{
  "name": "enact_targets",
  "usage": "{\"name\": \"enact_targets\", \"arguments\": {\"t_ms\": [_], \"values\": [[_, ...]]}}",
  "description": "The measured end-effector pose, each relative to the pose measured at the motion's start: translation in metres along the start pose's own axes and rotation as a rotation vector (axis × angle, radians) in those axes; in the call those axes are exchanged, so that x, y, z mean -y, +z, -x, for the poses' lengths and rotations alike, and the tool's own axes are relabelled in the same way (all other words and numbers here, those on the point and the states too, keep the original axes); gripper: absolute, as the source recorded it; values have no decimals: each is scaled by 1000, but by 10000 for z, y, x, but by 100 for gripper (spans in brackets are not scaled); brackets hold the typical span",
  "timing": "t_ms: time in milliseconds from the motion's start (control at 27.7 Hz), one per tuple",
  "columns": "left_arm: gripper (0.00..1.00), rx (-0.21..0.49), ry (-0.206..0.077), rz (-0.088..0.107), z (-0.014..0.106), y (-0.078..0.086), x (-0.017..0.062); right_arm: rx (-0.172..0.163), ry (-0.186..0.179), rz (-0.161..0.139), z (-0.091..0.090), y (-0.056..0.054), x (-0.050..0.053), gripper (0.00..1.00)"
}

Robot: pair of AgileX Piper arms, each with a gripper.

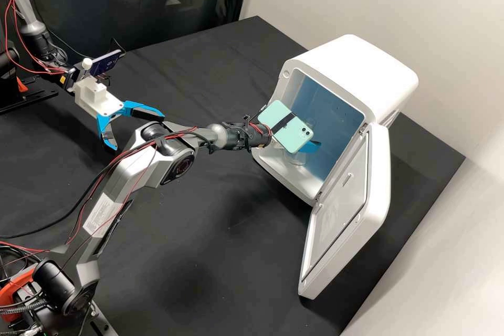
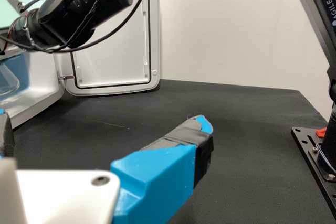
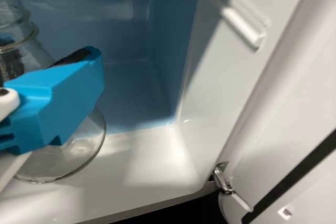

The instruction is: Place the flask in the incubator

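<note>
The flask is seen inside the incubator, its door hung open; the right gripper is masked by a phone, its grip not to be told; the left gripper is spread wide

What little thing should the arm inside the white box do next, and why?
Probably lower the flask to the floor, then open the right gripper and let the flask go. The flask's base looks to be still just above the floor of the incubator, just inside the front lip, with the door hanging open, so the glass seems not yet placed. This is a judgement: the gap under the base is hard to see.
</note>
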State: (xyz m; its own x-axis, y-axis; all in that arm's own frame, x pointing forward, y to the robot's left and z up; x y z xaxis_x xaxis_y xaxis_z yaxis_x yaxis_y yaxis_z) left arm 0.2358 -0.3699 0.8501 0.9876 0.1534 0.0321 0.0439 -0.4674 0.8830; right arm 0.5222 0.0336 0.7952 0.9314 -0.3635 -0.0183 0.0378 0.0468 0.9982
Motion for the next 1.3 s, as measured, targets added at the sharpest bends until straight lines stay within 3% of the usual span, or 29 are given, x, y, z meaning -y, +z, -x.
{"name": "enact_targets", "arguments": {"t_ms": [180,577,613,902,1298], "values": [[100,0,0,0,0,0,0,27,-18,7,-81,61,92,0],[100,-8,4,6,-2,-1,-2,28,-16,27,-119,69,115,0],[100,-11,5,8,-2,-4,-3,28,-16,27,-119,69,115,100],[100,-7,5,9,-5,10,0,34,-12,49,-128,85,126,100],[100,-7,5,9,-5,10,0,45,-16,53,-152,126,172,100]]}}
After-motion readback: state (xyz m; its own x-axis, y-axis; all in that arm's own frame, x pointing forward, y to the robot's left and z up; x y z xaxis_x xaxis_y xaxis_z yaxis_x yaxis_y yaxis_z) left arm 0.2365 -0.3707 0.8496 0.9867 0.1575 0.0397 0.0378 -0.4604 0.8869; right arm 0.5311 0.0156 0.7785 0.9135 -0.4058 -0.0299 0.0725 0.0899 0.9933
